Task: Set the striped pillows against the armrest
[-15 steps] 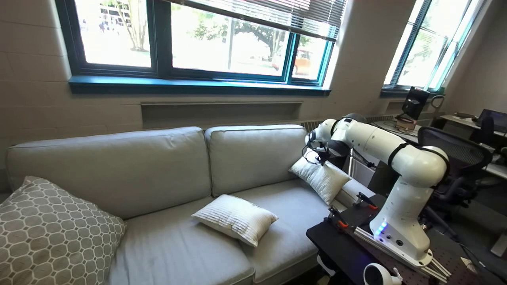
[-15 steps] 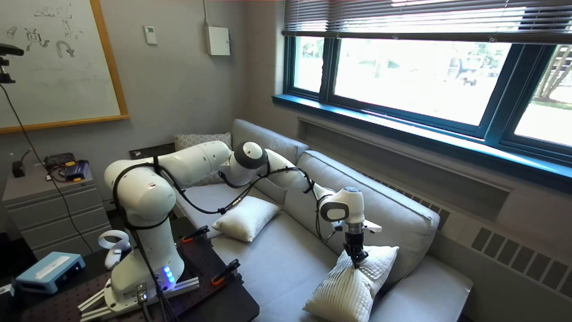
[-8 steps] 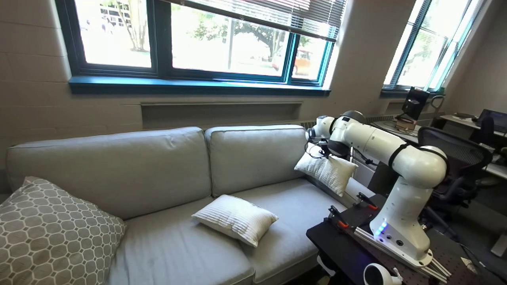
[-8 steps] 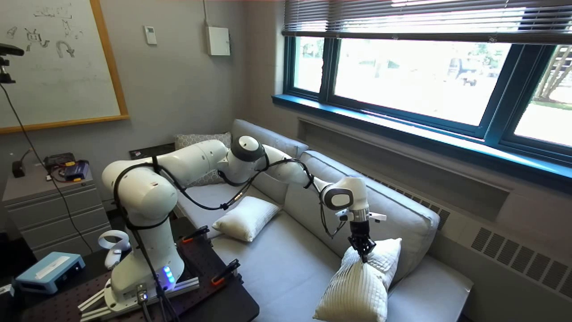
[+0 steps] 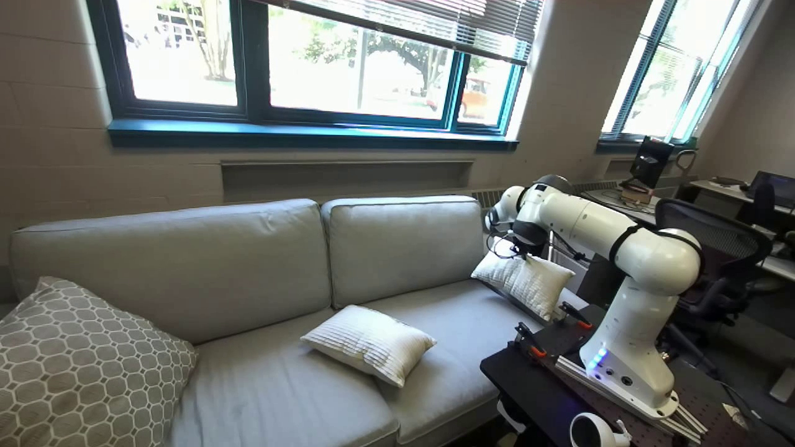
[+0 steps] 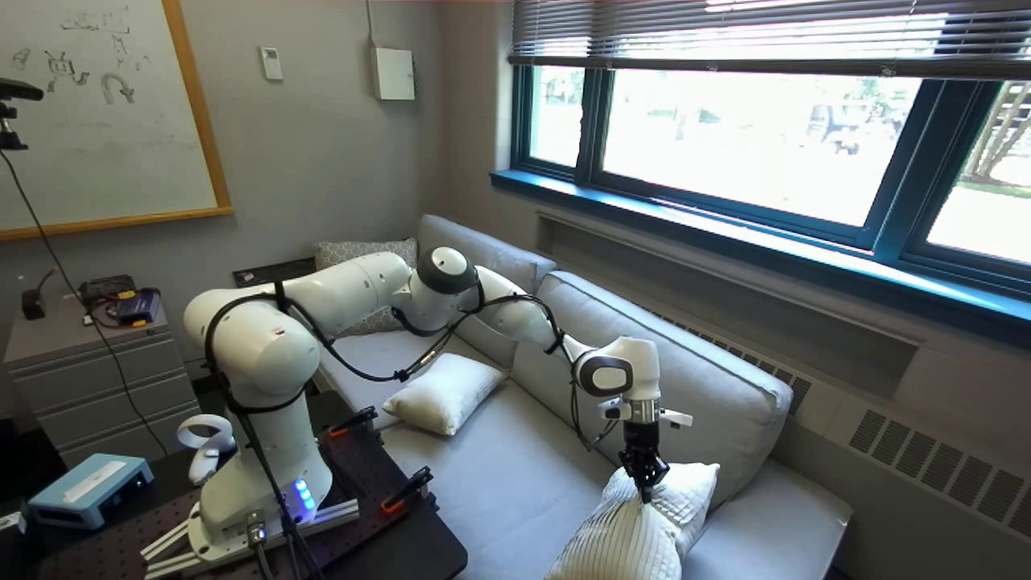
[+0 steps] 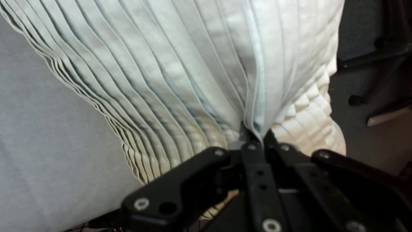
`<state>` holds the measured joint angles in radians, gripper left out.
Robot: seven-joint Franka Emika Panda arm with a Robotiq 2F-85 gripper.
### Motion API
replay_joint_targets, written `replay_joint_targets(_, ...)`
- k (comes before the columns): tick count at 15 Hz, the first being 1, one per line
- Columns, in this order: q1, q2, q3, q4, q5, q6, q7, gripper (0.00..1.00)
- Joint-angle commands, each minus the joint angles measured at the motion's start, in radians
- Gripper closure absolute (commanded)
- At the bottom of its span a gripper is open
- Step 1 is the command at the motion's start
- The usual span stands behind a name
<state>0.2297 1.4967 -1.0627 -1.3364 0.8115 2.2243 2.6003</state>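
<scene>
The pincer (image 7: 258, 133) has its jaws drawn nearly together, with only a folded ridge of white cloth pinched between them; the cloth belongs to a striped pillow (image 7: 145, 96), whose pleats converge on the grip in the wrist view. The pincer points downward, and the pillow spreads out below it, bunched to a peak at the pinch. In both exterior views this pillow is at the end of the sofa (image 6: 515, 471), close to the armrest (image 6: 773, 524); I cannot tell whether pillow and armrest touch, nor how much of the pillow rests on the sofa. Close behind the pincer, in an exterior view, stands a back cushion (image 6: 717, 403). The white arm (image 6: 346, 294) runs from the pincer back to a dark table (image 6: 419, 540) that carries it. Farther along the sofa, well apart from the pincer, a second white pillow (image 5: 369, 344) with a ribbed cover lies away from the armrest. At the end of the sofa farthest from the pincer, a grey patterned pillow (image 5: 93, 366) stands tilted. On the table are two clamps (image 6: 409, 486) at the edge nearer the pincer, and, farther from it, a white controller (image 6: 203, 466) and a blue box (image 6: 90, 487). Beyond the sofa and higher than the pincer, a window (image 6: 757, 145) is partly covered by a blind (image 6: 757, 36).
</scene>
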Motion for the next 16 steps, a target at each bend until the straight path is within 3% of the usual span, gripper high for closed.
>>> replay_joint_targets(1,0.001,0.001,0.001,-0.052,0.005,0.002,0.0,0.99)
replay_joint_targets(8,-0.006,0.002,0.015,-0.114,0.09,-0.011,0.0,0.99)
replay_joint_targets(16,0.012,0.001,0.005,-0.107,0.129,-0.035,0.0,0.99)
